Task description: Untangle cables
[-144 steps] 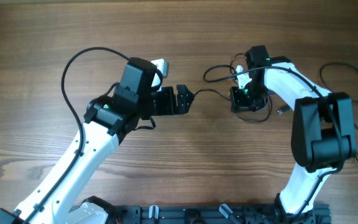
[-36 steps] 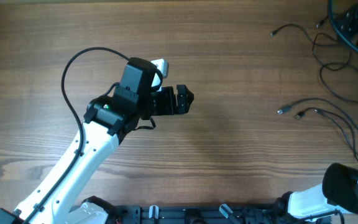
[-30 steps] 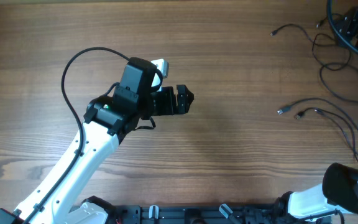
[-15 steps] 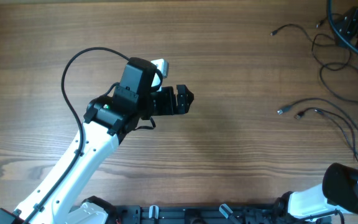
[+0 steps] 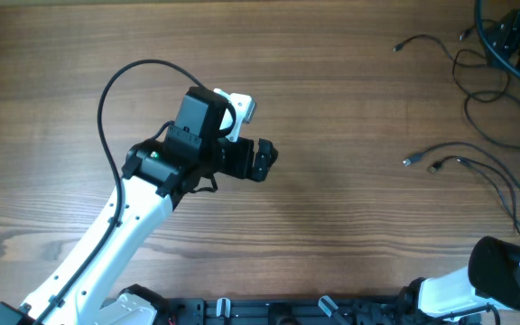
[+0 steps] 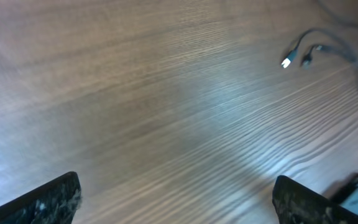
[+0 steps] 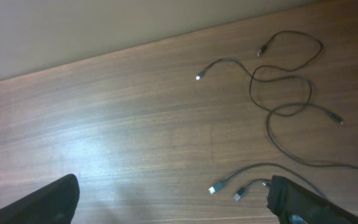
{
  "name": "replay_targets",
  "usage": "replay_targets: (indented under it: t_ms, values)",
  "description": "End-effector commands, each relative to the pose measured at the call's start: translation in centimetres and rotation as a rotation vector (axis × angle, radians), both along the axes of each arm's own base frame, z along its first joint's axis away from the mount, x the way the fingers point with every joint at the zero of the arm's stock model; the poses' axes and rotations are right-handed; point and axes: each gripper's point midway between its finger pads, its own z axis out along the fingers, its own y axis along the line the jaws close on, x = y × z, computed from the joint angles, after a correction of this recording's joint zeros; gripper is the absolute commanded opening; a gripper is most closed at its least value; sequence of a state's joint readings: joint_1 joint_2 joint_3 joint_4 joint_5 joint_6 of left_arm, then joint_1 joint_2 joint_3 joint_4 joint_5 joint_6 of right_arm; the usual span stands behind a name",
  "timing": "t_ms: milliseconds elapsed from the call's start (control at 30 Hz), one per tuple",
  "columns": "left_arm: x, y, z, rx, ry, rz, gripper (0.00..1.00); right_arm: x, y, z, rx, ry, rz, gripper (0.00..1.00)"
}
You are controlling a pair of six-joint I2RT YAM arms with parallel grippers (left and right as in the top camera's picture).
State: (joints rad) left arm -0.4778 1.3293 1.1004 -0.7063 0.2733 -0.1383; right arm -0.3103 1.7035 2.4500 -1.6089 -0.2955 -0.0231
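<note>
Several loose black cables lie on the right side of the wooden table. One cable (image 5: 466, 70) curls near the far right corner. Other cables run toward the middle, each ending in its own plug. In the right wrist view the cables show: the curled cable (image 7: 284, 81) and the plugs (image 7: 215, 188). My right gripper (image 7: 173, 208) is open and empty above them, seen at the top right edge (image 5: 515, 29). My left gripper (image 5: 262, 161) hovers open and empty over bare wood left of centre, far from the plugs (image 6: 286, 62).
The left arm's own black lead (image 5: 106, 99) loops over the table's left side. The right arm's white base (image 5: 504, 275) sits at the near right edge. A black rail (image 5: 269, 311) runs along the front edge.
My left gripper has turned and dipped slightly toward the near side, and its lead loop has shifted. The right gripper and the cables have stayed put over the last second.
</note>
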Motion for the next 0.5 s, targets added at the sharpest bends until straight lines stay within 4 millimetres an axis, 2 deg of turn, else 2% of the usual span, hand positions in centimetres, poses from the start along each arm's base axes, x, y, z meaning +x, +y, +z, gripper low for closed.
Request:
replay_targets:
  t_ms: [0,67,200,300,467]
  values:
    - [1.1,1.8,0.0,0.098,-0.174,-0.032,1.00,0.0,0.6,0.1,0.019,-0.006,0.014,1.00]
    - [1.7,2.3,0.6,0.068,-0.258,-0.013,1.00,0.0,0.6,0.1,0.019,-0.006,0.015,1.00]
    - [2.1,4.7,2.9,-0.031,-0.464,0.064,1.00,0.0,0.6,0.1,0.019,-0.006,0.014,1.00]
    - [1.4,6.9,4.2,-0.106,-0.604,0.108,1.00,0.0,0.6,0.1,0.019,-0.006,0.015,1.00]
    - [-0.3,10.2,4.9,-0.157,-0.847,0.186,1.00,0.0,0.6,0.1,0.019,-0.006,0.015,1.00]
